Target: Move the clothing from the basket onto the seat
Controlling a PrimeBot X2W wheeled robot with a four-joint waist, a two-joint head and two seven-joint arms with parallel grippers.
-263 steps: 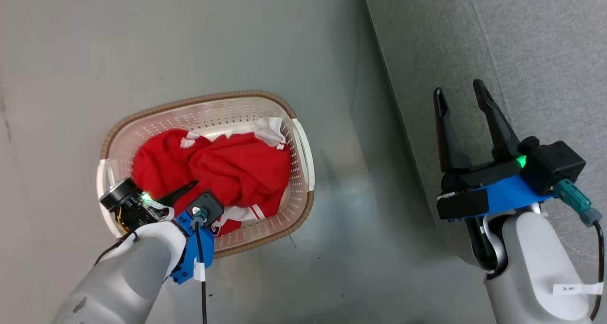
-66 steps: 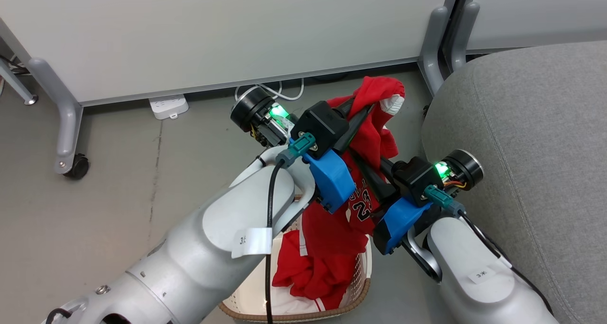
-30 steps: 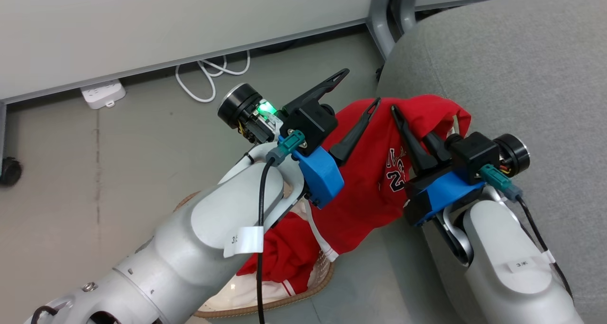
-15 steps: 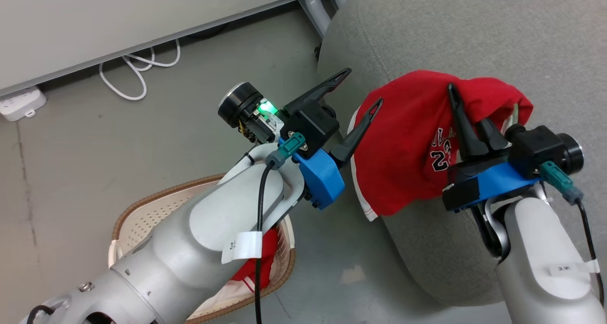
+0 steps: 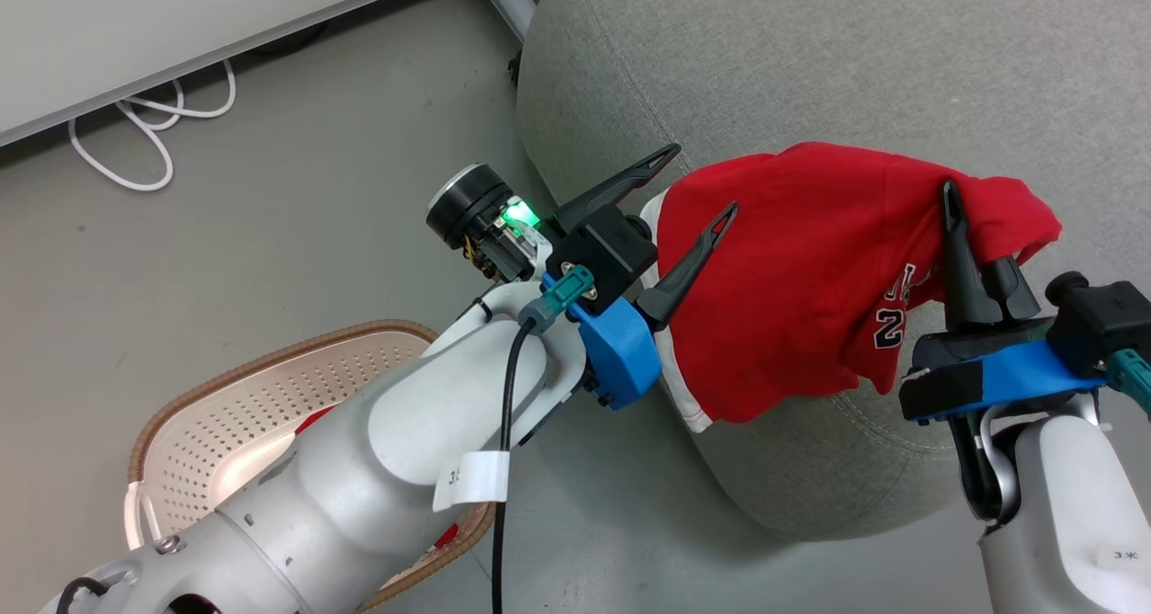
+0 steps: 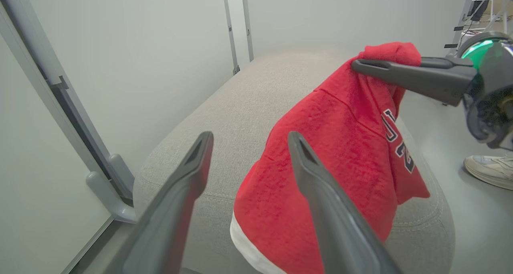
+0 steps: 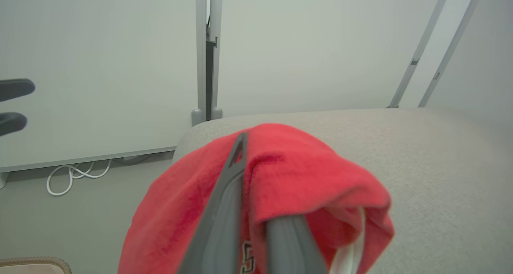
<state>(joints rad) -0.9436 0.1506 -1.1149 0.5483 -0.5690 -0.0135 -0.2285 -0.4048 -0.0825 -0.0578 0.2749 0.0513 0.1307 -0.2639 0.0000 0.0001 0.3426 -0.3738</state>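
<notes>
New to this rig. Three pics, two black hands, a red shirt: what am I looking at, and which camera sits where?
A wheeled robot with two arms, each ending in a two-fingered hand. The head view looks down from its head camera; each wrist view looks along that hand's own fingers. The right hand is shut on a red jersey, which drapes over the corner of the grey seat. The left hand is open and empty, just beside the jersey. On the floor, partly hidden by the left arm, sits the cream basket, and a white cable lies by the wall.
</notes>
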